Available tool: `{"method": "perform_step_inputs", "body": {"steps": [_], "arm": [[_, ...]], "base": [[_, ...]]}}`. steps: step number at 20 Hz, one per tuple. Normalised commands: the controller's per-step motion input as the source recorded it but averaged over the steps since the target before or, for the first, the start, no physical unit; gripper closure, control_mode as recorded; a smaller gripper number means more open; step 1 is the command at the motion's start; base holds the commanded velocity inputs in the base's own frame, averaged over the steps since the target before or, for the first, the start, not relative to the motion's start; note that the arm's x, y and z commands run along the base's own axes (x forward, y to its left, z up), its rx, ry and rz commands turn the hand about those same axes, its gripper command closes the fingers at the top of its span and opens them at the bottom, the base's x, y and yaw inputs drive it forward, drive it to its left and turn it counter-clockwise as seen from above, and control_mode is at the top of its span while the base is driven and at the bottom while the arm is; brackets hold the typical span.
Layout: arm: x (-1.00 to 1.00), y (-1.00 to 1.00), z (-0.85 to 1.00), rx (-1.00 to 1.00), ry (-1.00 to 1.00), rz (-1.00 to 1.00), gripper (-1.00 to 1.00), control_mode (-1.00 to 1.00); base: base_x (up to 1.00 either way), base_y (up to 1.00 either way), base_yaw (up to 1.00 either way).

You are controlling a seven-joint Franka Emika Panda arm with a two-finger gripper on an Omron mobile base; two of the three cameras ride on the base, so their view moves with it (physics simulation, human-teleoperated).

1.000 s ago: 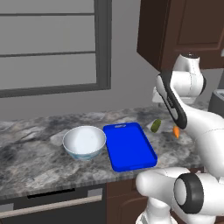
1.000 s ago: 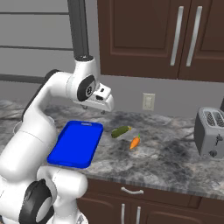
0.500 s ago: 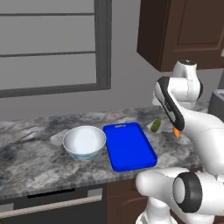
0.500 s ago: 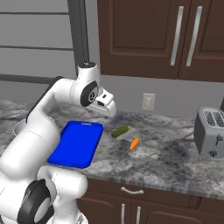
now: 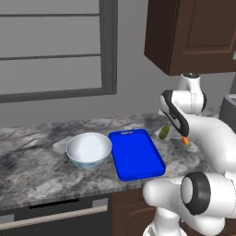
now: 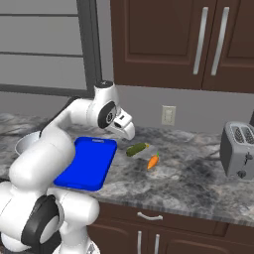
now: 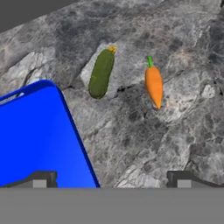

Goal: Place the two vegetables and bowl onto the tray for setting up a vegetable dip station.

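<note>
A dark green cucumber (image 7: 101, 73) and an orange carrot (image 7: 154, 85) lie side by side on the grey marble counter, right of the blue tray (image 7: 35, 135). My gripper (image 7: 112, 179) hangs open and empty above the counter at the tray's right edge, short of both vegetables. From the right base, the gripper (image 6: 129, 133) is just left of the cucumber (image 6: 137, 149) and carrot (image 6: 153, 160), over the tray's (image 6: 87, 161) far corner. The white bowl (image 5: 89, 149) stands upright left of the tray (image 5: 136, 154), with the carrot (image 5: 185, 139) partly behind my arm.
A silver toaster (image 6: 240, 150) stands at the counter's right end. A wall outlet (image 6: 168, 115) sits on the backsplash behind the vegetables. Dark cabinets hang above the counter, and a window is at the left.
The hand has swung lower and to the right, from above the tray toward the cucumber and carrot. Its jaws stay open. Bowl, tray and vegetables have not moved.
</note>
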Motion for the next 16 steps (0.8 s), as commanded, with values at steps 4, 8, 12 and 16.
{"method": "perform_step_inputs", "body": {"steps": [4,8,12,16], "arm": [[0.16,-0.19,-0.47,0.0,0.0,-0.05,-1.0,-1.0],[0.15,-0.15,-0.44,0.0,0.0,-0.04,-1.0,-1.0],[0.19,-0.02,-0.42,0.01,0.0,-0.02,-1.0,-1.0],[0.26,0.0,-0.39,0.0,0.0,-0.01,-1.0,-1.0]], "base": [[0.0,0.0,0.0],[0.0,0.0,0.0],[0.0,0.0,0.0],[0.0,0.0,0.0]]}}
